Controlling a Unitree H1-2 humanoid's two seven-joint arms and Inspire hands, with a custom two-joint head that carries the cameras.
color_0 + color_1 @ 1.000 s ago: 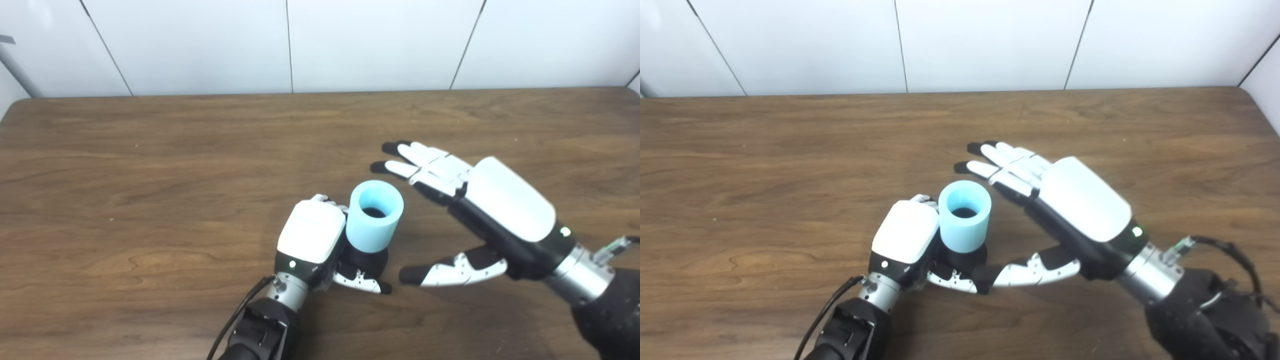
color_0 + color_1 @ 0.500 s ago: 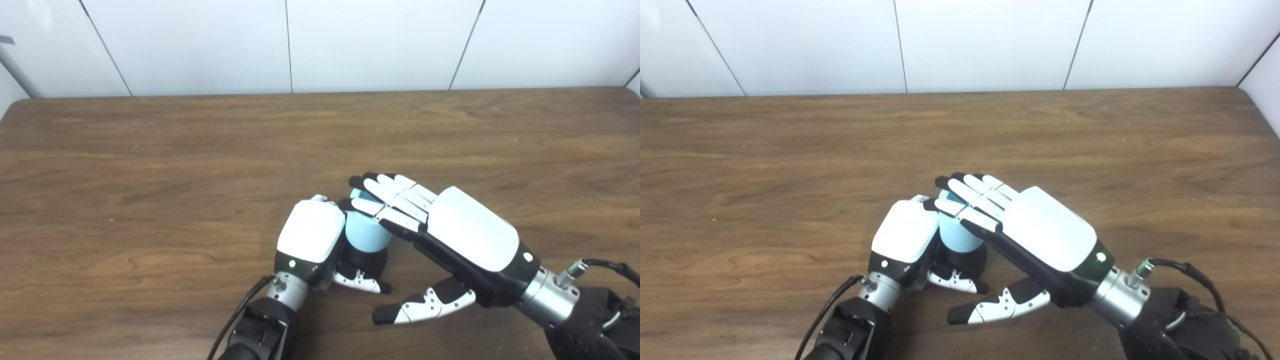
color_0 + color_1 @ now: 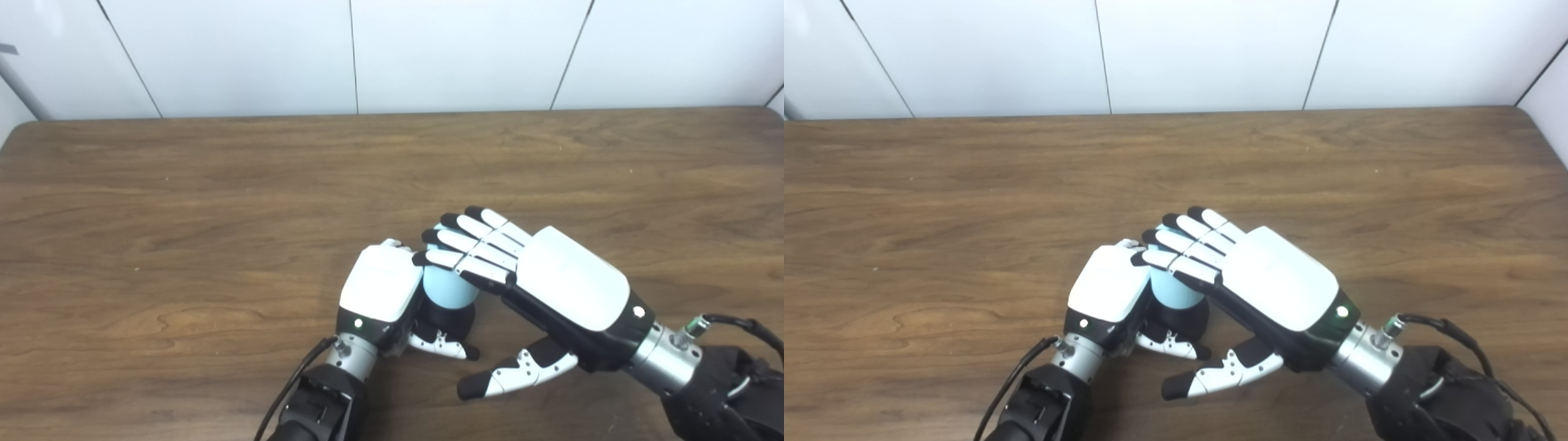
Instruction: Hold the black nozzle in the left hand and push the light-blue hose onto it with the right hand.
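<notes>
The light-blue hose (image 3: 450,289) stands upright on the black nozzle (image 3: 452,321), whose dark base shows just below it. My left hand (image 3: 383,291) is shut on the nozzle, its thumb wrapped around the front of the base. My right hand (image 3: 539,275) lies flat across the hose's top, fingers (image 3: 474,245) stretched out over its opening and hiding it. Its thumb (image 3: 517,375) hangs apart below, holding nothing. The same stack shows in the right eye view, with the hose (image 3: 1170,291) between both hands.
The wooden table (image 3: 184,214) stretches to a white panelled wall (image 3: 349,55) at the back. A black cable (image 3: 294,383) runs along my left forearm, and another cable (image 3: 744,324) loops at my right wrist.
My right hand swung in from the right and came down over the top of the hose, covering its opening. The left hand, nozzle and hose stayed where they were.
</notes>
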